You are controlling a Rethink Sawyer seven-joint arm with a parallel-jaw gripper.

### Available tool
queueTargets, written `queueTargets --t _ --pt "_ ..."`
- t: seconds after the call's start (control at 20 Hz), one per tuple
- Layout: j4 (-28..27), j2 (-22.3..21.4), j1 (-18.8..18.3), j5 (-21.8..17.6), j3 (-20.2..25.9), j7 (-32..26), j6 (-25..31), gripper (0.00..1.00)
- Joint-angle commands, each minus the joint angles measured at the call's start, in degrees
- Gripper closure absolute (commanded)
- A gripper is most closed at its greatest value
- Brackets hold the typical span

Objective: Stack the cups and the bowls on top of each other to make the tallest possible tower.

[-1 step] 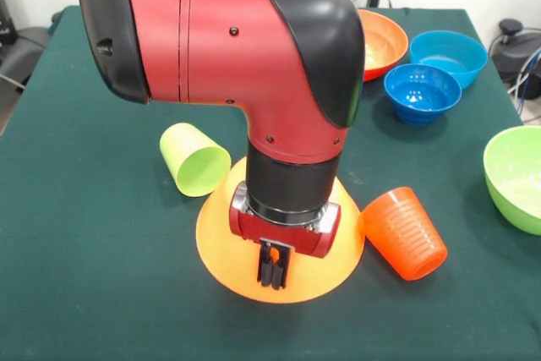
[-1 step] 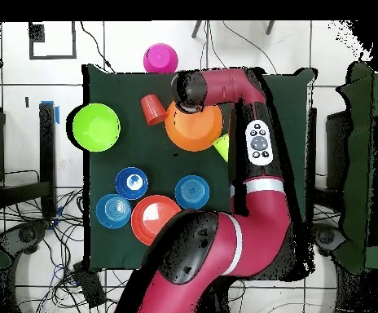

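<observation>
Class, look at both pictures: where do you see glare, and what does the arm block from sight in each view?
Front view: soft glare on the arm's glossy black cover and inside the blue bowl; the arm hides the middle of the upturned light-orange bowl. Overhead view: pale glare inside the green bowl; the arm covers most of the lime cup.

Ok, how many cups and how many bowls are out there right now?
Cups: 2 (lime cup, orange cup)
Bowls: 7 (light-orange bowl, pink bowl, red-orange bowl, lime bowl, 3 blue bowls)
Total: 9
</observation>
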Motion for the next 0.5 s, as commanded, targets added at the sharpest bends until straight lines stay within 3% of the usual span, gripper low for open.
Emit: queueTargets --t 0.05,0.5 --pt "10.32 1.76 1.26 0.49 -3.53 -0.49 0.04 1.00" --pt "11.53 1.36 1.64 2.82 -4.92 -0.63 -0.43 1.00"
